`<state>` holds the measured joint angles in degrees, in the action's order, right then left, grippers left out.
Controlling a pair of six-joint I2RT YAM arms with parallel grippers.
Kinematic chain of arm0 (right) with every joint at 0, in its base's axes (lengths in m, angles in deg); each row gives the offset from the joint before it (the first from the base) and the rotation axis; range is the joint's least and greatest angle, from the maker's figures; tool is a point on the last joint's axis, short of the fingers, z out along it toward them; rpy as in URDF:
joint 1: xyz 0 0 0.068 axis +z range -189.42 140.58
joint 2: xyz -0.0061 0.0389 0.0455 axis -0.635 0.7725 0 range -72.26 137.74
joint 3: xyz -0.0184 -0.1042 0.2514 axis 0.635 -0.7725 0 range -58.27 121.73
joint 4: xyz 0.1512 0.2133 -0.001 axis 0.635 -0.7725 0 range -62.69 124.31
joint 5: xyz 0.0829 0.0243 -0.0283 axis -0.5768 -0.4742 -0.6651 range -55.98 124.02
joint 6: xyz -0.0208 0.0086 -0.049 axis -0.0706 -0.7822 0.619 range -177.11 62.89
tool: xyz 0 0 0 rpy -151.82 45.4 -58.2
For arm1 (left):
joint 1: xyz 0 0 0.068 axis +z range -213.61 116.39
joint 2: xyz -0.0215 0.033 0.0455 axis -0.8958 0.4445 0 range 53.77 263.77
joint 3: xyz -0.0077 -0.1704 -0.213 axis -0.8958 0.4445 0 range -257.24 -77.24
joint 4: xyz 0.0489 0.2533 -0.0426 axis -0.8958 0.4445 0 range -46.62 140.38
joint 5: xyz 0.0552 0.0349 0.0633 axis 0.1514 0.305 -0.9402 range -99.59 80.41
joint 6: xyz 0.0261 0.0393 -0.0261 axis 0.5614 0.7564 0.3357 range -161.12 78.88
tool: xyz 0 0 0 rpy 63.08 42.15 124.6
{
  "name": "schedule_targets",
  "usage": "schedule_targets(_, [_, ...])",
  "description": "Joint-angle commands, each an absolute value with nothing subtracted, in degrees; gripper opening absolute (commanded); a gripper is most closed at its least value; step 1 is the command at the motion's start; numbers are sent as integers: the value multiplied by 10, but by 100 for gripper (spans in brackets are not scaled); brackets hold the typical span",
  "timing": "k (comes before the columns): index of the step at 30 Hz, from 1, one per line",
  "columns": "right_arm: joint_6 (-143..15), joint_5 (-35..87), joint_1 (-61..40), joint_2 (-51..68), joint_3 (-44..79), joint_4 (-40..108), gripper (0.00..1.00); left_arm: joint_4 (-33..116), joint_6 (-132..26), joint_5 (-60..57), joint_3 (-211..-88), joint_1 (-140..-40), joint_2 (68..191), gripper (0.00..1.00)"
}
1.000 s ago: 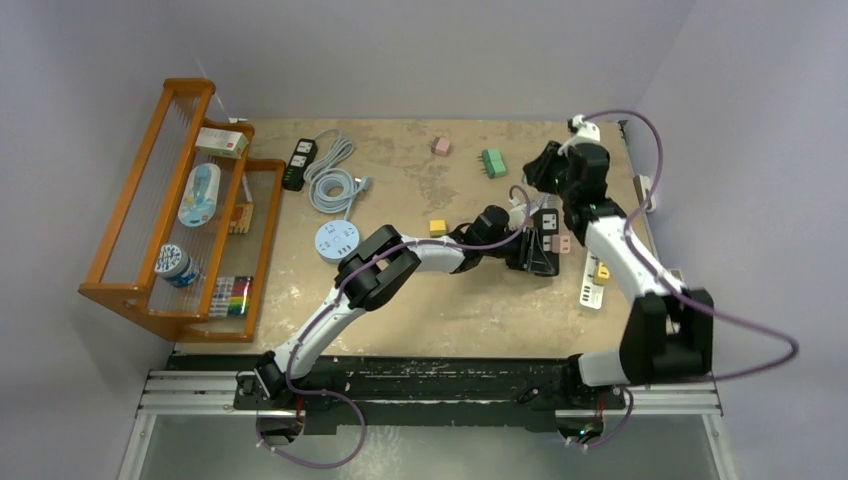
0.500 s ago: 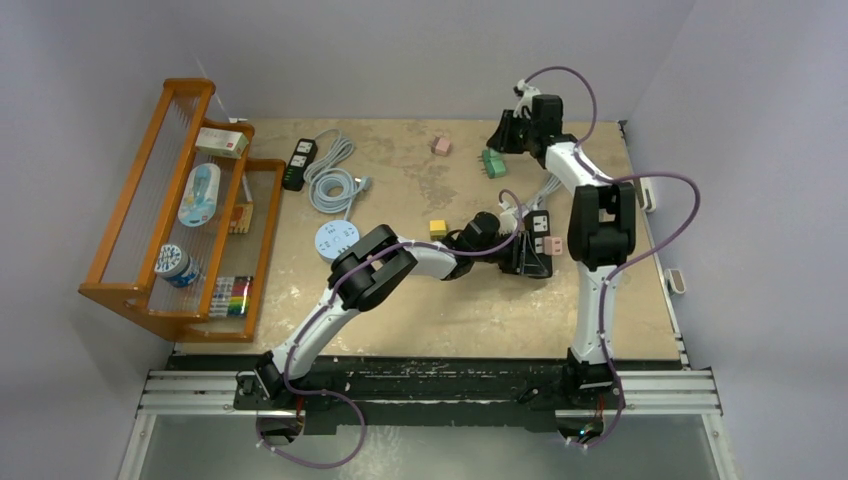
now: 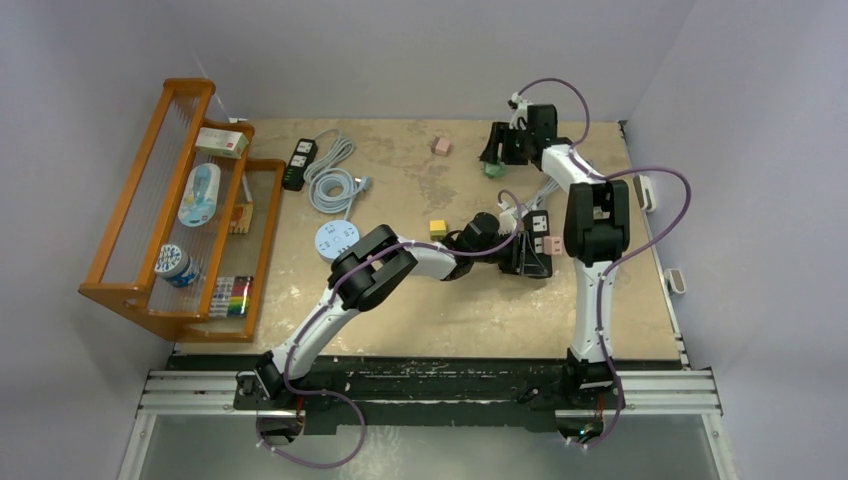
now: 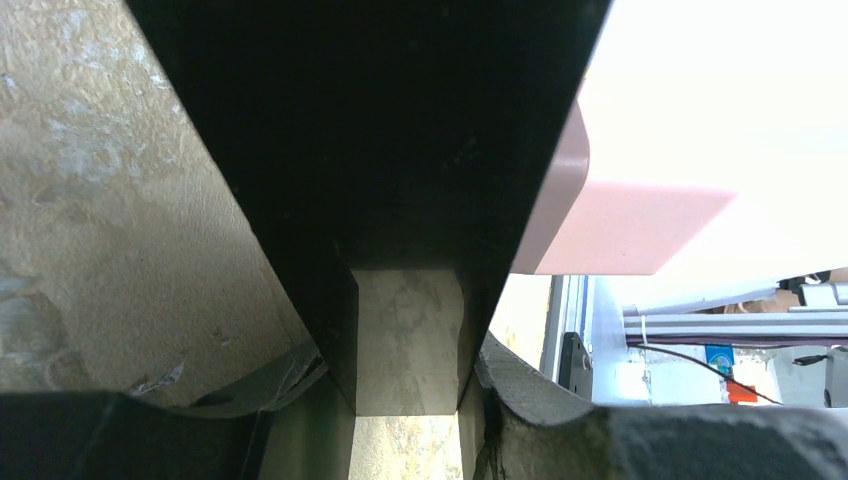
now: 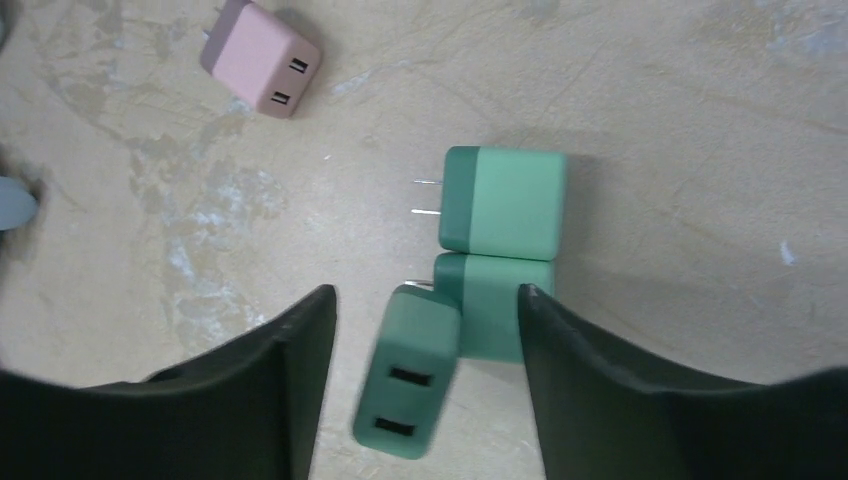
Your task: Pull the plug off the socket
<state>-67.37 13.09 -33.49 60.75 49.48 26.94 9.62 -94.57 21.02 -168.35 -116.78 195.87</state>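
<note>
Beige tabletop (image 3: 420, 300): left fingers (image 4: 700, 440) tight on socket (image 4: 380, 150), right fingers (image 5: 250, 400) wide over green plug (image 5: 408, 385).

Three green plugs (image 5: 505, 203), two pink ones (image 5: 262, 58)

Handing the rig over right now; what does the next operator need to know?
Left end effector: shut on the black strip.
Right end effector: open at the far side, a green plug loose between its fingers, beside two other green plugs.
Done: that green plug is off the strip.
Left: a pink plug still looks seated on the strip; pull it.
</note>
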Motion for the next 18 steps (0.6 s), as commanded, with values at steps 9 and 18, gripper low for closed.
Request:
schedule_targets(9, [-715,346,-336,307,261,410,94,188,-911,167,-1657,-1165,1975,0])
schedule_targets(18, [-825,350,-334,98,-59,404,91,195,-911,158,-1659,-1164,1976,0])
